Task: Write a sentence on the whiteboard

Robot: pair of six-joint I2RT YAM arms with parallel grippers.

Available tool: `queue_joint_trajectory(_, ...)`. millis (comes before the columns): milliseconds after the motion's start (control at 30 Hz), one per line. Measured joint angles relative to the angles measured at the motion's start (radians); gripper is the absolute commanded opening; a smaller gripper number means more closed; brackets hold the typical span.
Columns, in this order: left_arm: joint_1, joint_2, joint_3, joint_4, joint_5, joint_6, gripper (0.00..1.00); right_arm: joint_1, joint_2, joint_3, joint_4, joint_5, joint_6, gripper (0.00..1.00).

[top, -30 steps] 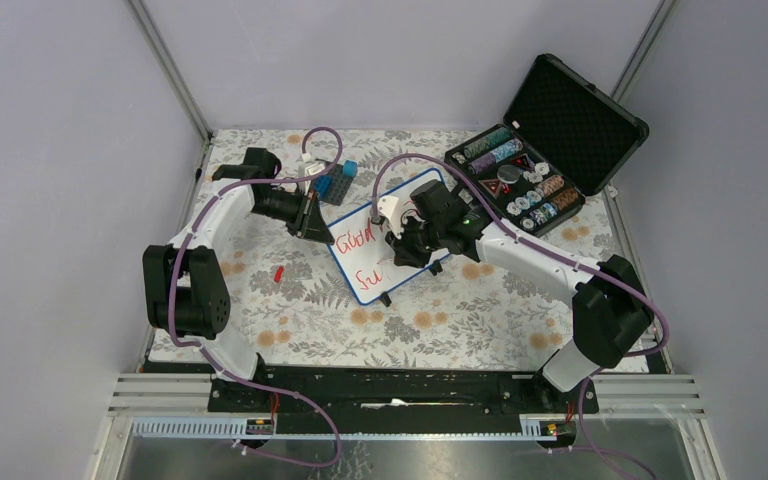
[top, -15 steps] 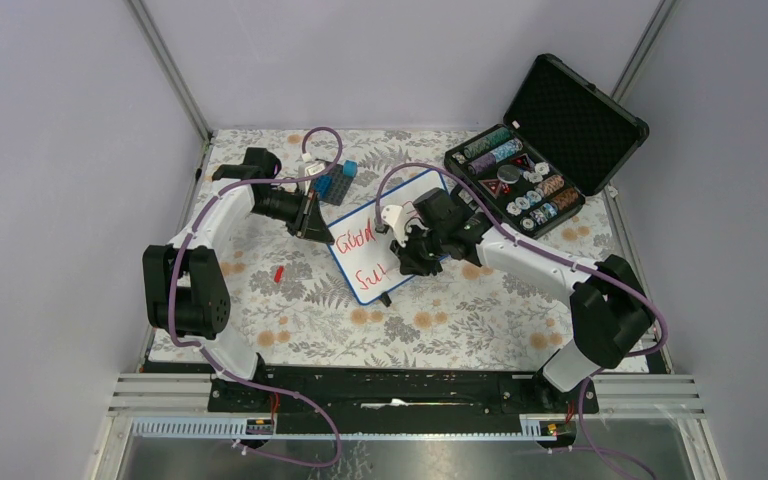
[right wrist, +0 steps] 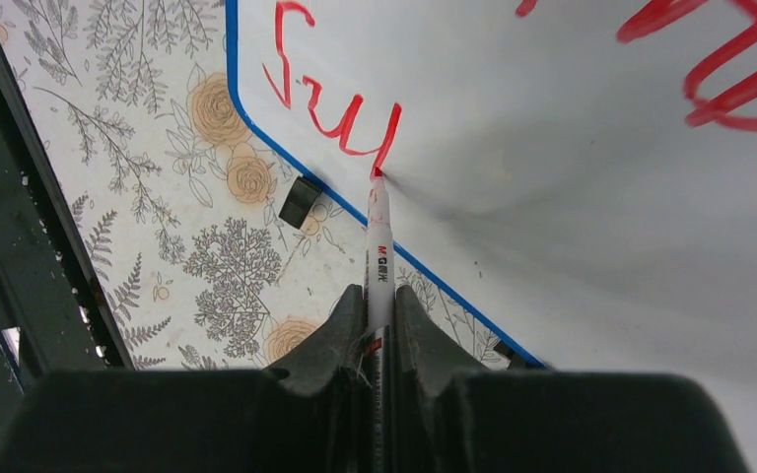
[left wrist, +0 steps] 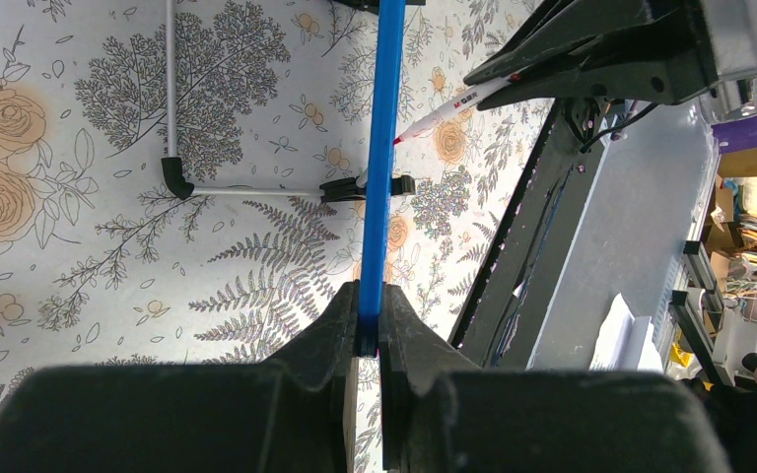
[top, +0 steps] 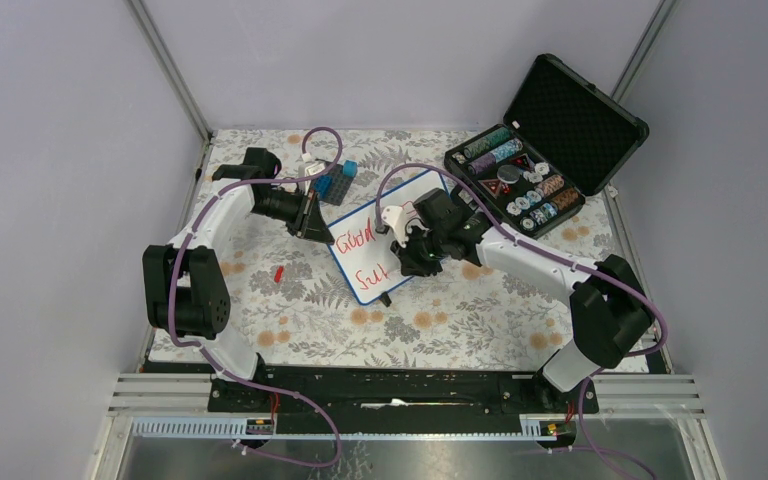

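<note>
Right pincer [right wrist: 379, 296] pinches a marker [right wrist: 378, 246], tip on the whiteboard [right wrist: 552, 148]; left pincer [left wrist: 368, 315] clamps its rim. Floral counter [top: 440, 325], grey walls [top: 380, 60], black case [top: 580, 110] at far-right corner.

Both arms outstretched; left hand [left wrist: 369, 317], right hand [right wrist: 380, 307] clenched.

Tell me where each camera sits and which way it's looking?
Top external: high above and behind the arms, looking down at the flowery table; both arms show, with the whiteboard between them.
Left wrist: on the left arm, looking along the left tool, which is shut on the whiteboard's blue rim, seen edge-on.
Right wrist: on the right arm, looking along the right tool, which is shut on a marker whose tip touches the sentence.
Shared: both wrist views show the marker and the whiteboard.
</note>
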Motion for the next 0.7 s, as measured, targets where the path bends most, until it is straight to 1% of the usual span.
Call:
queue_joint_trajectory(233, 0.000, 0.000, 0.000, 0.000, 0.000, 0.000, 0.00, -0.011, 0.000, 0.051, 0.002, 0.000, 0.000, 0.00)
queue_joint_trajectory(700, 0.000, 0.000, 0.000, 0.000, 0.000, 0.000, 0.00, -0.013, 0.002, 0.061, -0.003, 0.000, 0.000, 0.00)
